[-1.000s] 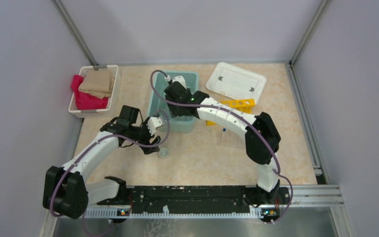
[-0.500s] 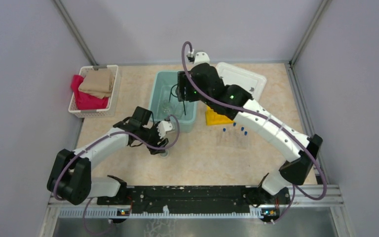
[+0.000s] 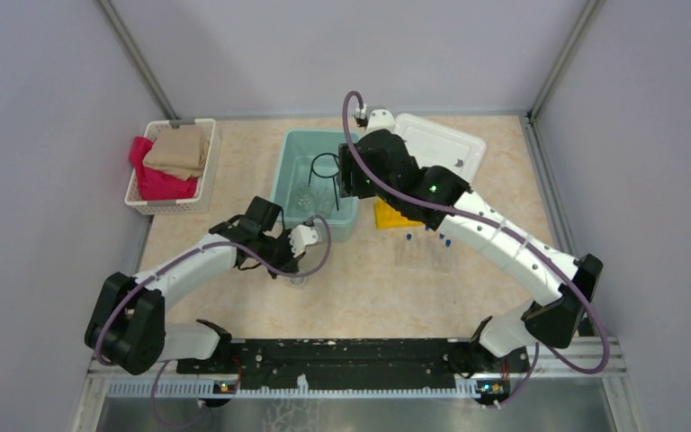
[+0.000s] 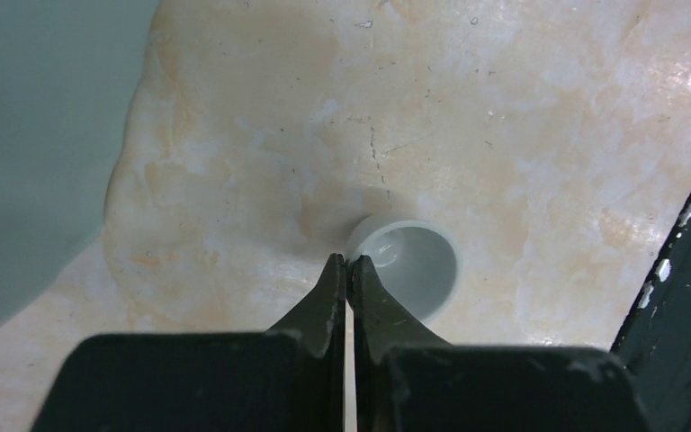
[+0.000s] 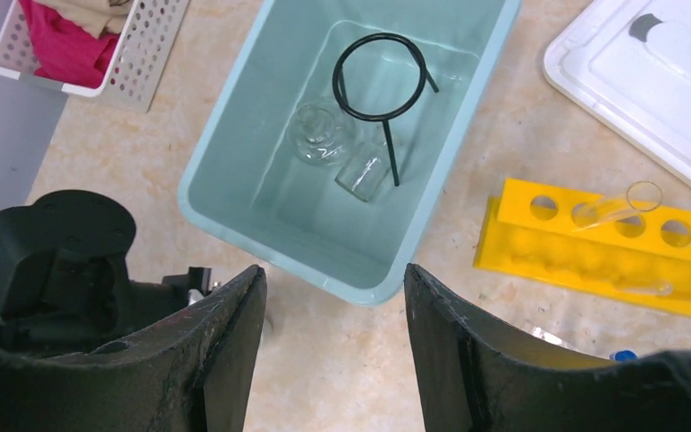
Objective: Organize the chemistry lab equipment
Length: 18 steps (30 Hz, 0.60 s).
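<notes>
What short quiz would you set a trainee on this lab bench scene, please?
1. True or false: the black wire ring lies inside the teal bin.
2. The left gripper is shut on: A the black wire ring; B the rim of the small beaker standing on the table; C the teal bin's wall.
3. In one phrase, how does the right gripper stand?
Key: 1 true; 2 B; 3 open, holding nothing.
</notes>
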Tool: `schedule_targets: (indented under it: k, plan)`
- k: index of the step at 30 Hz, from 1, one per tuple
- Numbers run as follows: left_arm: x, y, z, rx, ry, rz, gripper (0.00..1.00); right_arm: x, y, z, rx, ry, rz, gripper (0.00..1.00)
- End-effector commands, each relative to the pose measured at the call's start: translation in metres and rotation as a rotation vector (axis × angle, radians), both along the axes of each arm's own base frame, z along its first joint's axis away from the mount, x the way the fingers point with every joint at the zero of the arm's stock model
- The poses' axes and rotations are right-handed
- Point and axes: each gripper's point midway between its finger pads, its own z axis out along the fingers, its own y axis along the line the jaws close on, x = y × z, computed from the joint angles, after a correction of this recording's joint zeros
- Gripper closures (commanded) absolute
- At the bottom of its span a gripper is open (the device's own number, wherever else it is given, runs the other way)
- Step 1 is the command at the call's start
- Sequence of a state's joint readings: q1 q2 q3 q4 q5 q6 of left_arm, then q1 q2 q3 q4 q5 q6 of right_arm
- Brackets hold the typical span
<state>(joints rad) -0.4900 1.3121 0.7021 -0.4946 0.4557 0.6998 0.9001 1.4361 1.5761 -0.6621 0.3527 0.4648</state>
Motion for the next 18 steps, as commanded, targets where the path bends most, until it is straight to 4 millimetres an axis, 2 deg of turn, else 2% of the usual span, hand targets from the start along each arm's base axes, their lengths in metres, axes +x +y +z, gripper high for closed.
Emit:
schedule_targets:
  k: [1,5,10,12,14,16,18]
  plan:
    - [-0.002,-0.007,0.033,-0.040,-0.032,-0.047,1.00,0.000,-0.018,0.033,0.049,-0.078,-0.055,0.43]
    - [-0.004,-0.010,0.065,-0.067,-0.048,-0.058,1.00,0.000,-0.026,0.039,0.041,-0.095,-0.076,0.43]
    - [-0.003,-0.017,0.125,-0.125,-0.077,-0.057,1.00,0.000,-0.041,0.049,0.041,-0.119,-0.114,0.43]
    - [0.011,-0.020,0.160,-0.144,-0.123,-0.001,1.00,0.003,-0.052,0.050,0.043,-0.124,-0.145,0.43]
    - [0.022,-0.023,0.185,-0.159,-0.172,0.011,1.00,0.010,-0.065,0.047,0.054,-0.104,-0.182,0.43]
    - [0.035,-0.027,0.205,-0.172,-0.220,0.021,1.00,0.017,-0.080,0.042,0.070,-0.074,-0.220,0.43]
    - [0.056,-0.030,0.216,-0.159,-0.267,0.049,1.00,0.024,-0.096,0.038,0.071,-0.060,-0.268,0.42]
